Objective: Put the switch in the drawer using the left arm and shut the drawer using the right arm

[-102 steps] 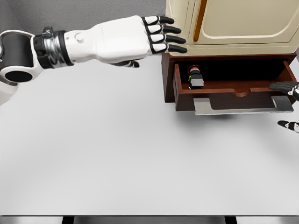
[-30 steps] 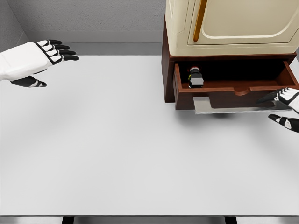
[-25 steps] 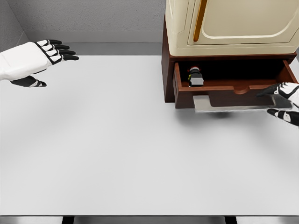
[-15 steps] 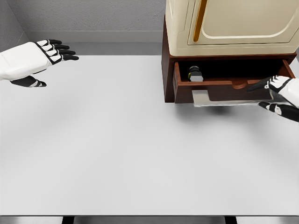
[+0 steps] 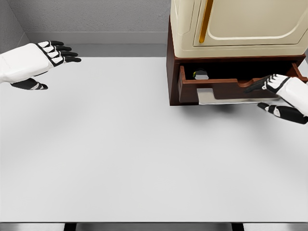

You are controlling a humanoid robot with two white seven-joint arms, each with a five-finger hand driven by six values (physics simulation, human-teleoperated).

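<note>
- Drawer (image 5: 219, 88) of dark wood sits at the bottom of a brown cabinet (image 5: 171, 72) at the far right of the white table (image 5: 144, 159); it is pulled out only a short way, with a narrow gap showing behind its front panel.
- Its flat metal handle (image 5: 226, 96) juts toward the near side, along the lower edge of the front panel.
- Switch (image 5: 200, 74) lies inside the drawer at its left end; only its top shows, a grey block with a dark part behind it, the rest hidden by the drawer front.
- Right hand (image 5: 280, 95) comes in from the right edge and rests against the right part of the drawer front, fingers extended over the top of the panel, thumb lower, near the handle's right end. It grips nothing.
- Left hand (image 5: 36, 61) hovers at the far left, well apart from the cabinet, fingers straight and relaxed, empty.
- Cream-coloured appliance (image 5: 236, 24) with an orange vertical strip stands on top of the cabinet.
</note>
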